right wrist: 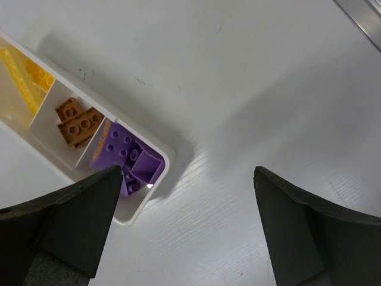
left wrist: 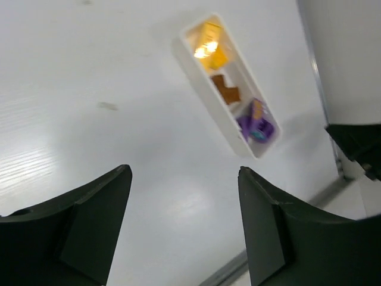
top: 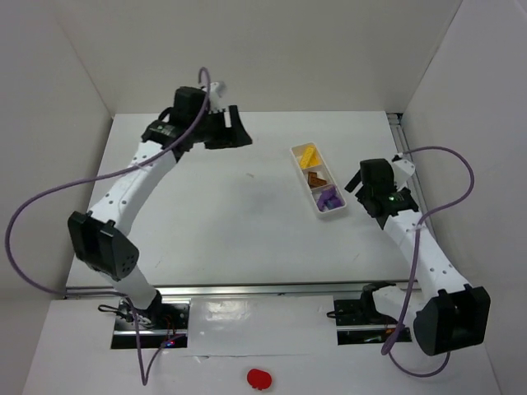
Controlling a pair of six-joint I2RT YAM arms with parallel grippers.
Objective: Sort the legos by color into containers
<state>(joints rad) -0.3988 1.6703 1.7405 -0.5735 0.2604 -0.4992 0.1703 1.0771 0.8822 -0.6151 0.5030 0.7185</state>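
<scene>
**Finding: position of the work.** The narrow white plastic tray with low walls (left wrist: 206,92) lies on the white table (top: 230,222), right of centre and set at a slant. Three compartments show.
- The far compartment holds the yellow studded plastic bricks (top: 309,155).
- The middle compartment holds the orange-brown bricks (right wrist: 77,122).
- The near compartment holds the purple bricks (right wrist: 128,156), the squarer one uppermost.

No loose brick is visible on the table in any view. How many yellow pieces there are cannot be made out with certainty.

**Finding: pincers.** The left gripper (left wrist: 183,179) hangs high over the far side of the table, a little left of centre, well apart from the tray. Its fingers are spread and there is nothing between them. The right gripper (right wrist: 187,173) hangs just beside the purple end of the tray. Its jaws are wide apart and empty, and it touches neither tray nor brick.

**Assessment.** Every colour has its own compartment, so the sorting appears complete. The step in hand is judged to be the close-out after the last placement.

**Requirement for the next move.** The right arm should lift clear of the tray's near corner without clipping the wall. A nudge there could shift the light tray or spill the purple pieces. A check for any brick hidden behind the arms is advisable.
</scene>
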